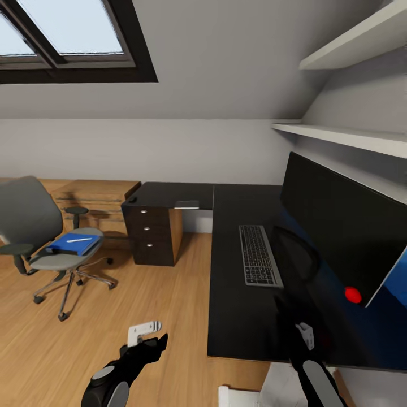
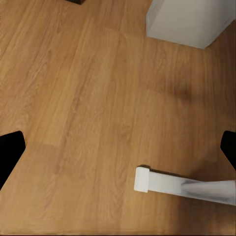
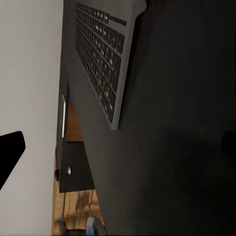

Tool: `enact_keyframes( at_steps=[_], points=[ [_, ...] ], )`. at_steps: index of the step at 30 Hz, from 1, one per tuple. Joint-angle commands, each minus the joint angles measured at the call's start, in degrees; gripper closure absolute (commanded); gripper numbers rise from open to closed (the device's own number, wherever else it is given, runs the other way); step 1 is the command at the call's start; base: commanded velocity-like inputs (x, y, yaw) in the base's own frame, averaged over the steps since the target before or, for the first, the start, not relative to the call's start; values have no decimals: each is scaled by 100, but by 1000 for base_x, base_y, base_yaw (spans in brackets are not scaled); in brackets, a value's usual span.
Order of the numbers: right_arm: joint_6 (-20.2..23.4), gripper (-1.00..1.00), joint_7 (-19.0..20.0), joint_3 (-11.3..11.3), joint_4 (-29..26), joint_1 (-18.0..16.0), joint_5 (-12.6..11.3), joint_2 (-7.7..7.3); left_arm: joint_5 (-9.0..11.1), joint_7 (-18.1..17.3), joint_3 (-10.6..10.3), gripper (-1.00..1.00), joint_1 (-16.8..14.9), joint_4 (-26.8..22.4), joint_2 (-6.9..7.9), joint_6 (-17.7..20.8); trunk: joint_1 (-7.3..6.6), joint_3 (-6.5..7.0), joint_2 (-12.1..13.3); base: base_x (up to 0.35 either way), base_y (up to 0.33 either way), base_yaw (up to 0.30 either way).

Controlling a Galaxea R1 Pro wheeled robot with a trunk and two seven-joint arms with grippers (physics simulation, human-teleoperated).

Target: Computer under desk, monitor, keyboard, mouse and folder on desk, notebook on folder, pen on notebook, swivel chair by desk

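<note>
The left claw [image 1: 148, 339] hangs low over the wood plank floor [image 1: 113, 333], beside the near edge of the tabletop [image 1: 237, 316]. Its wrist view has one dark fingertip [image 2: 10, 152] at each side with bare planks between, so it stands wide open and grips nothing; a white desk leg [image 2: 182, 186] and the corner of a pale grey box [image 2: 189, 22] stand on the floor beyond it.

The right claw [image 1: 302, 333] hovers over the glossy black tabletop, near its front edge and below the monitor [image 1: 345, 226]. Its fingertips [image 3: 11, 150] sit far apart at the picture's sides with nothing between them: open and empty.

One keyboard [image 1: 259, 254] lies flat on the tabletop, just left of the monitor's round black stand [image 1: 294, 254]; the right wrist view looks along its keys [image 3: 101, 54] toward the drawer unit. One monitor stands on the desk, a red light [image 1: 353, 294] at its lower corner.

The black three-drawer unit [image 1: 150, 234] stands under the desk's far wing, its three silver knobs in a column.

One swivel chair [image 1: 51, 243] stands well apart from the desk, on the floor at the left. On its seat lies one blue folder [image 1: 72, 244], and one white pen [image 1: 79, 239] rests on top of it. An oak dresser [image 1: 96, 198] stands against the wall behind the chair.
</note>
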Motion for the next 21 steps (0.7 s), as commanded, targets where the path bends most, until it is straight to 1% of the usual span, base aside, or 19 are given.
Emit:
enact_keyframes(
  at_steps=[1,3,5,7,9,12,13,16,17,18,21],
  points=[
    [8,-100,25,-10,0,-3,-59,4,60,54,-2,-100,-4,-7,3,14,-4,-6,-4,-334,0,0],
    [8,-100,25,-10,-3,-3,-57,4,58,55,55,-100,-3,-1,8,10,-4,-6,-4,-334,0,0],
    [10,-100,25,-3,-6,-2,-55,8,58,55,194,-100,-3,4,7,8,-4,-6,-4,-334,0,0],
    [12,-100,21,20,-19,-1,-50,11,61,50,403,-100,-3,8,6,12,-4,-6,-4,-333,0,0],
    [13,-100,19,41,-28,-2,-34,15,59,49,495,-100,-3,6,5,10,-4,-6,-4,-260,0,0],
    [15,-100,-18,61,-44,-1,4,23,54,48,553,-100,-3,3,1,-2,-4,-6,-4,-122,0,0],
    [15,-100,-78,79,-64,-2,42,29,50,49,567,-100,-3,6,-1,-7,-26,12,36,-56,0,0],
    [9,-100,-310,181,-165,-1,209,38,52,55,586,-100,-3,16,-3,-14,-92,66,157,-29,0,0],
    [0,-100,-484,270,-238,0,349,44,54,58,595,-100,-3,30,-3,-16,-114,84,197,-15,0,0],
    [-3,-100,-588,316,-276,-1,433,46,54,60,598,-100,-3,36,-2,-17,-136,102,237,-12,0,0],
    [-15,-100,-1381,511,-462,-2,1039,67,55,66,607,-100,-3,74,-2,-19,-201,156,357,-5,0,0]
  ],
)
